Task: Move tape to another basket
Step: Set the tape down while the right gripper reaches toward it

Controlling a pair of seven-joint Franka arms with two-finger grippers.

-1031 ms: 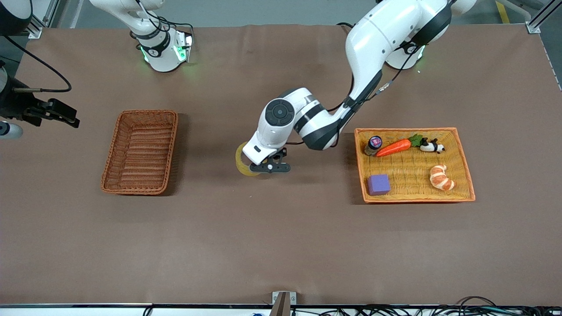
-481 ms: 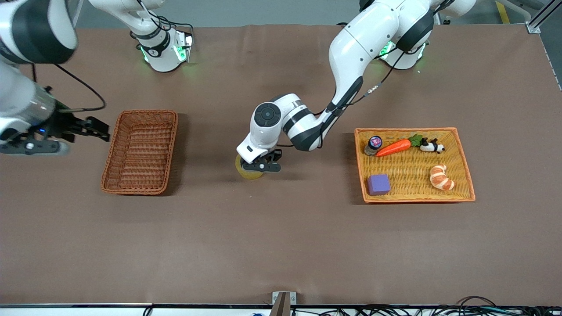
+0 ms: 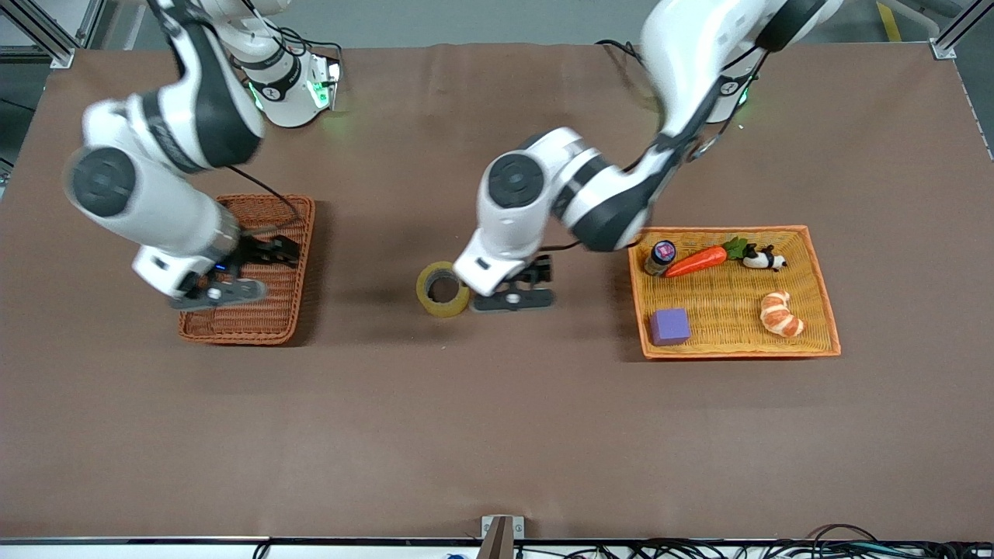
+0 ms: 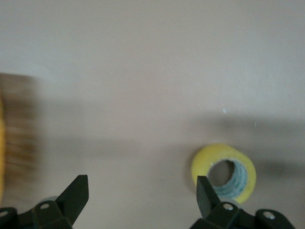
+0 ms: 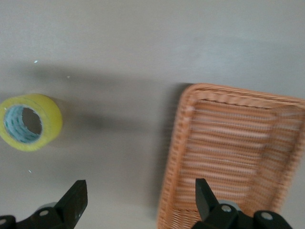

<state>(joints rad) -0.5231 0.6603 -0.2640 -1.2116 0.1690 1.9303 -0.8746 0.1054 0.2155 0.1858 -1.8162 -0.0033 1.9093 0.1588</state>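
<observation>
While both grippers gape empty, the right gripper (image 3: 233, 273) should approach the tape (image 3: 443, 289), at the basket's (image 3: 203, 248) three o'clock, straddling its rim; the left gripper (image 3: 519, 286) rises away from it.

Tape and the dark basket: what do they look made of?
The tape: glossy translucent yellowish plastic film, wound in a ring; pale inner core, probably cardboard. The basket: reddish-brown woven wicker or rattan-like strands, matte, with visible ribbed weave; natural or synthetic, I cannot tell.

Orange tray (image 3: 823, 310): carrot (image 3: 696, 262), croissant (image 3: 780, 314), purple block (image 3: 669, 326), maybe panda (image 3: 763, 258).
</observation>
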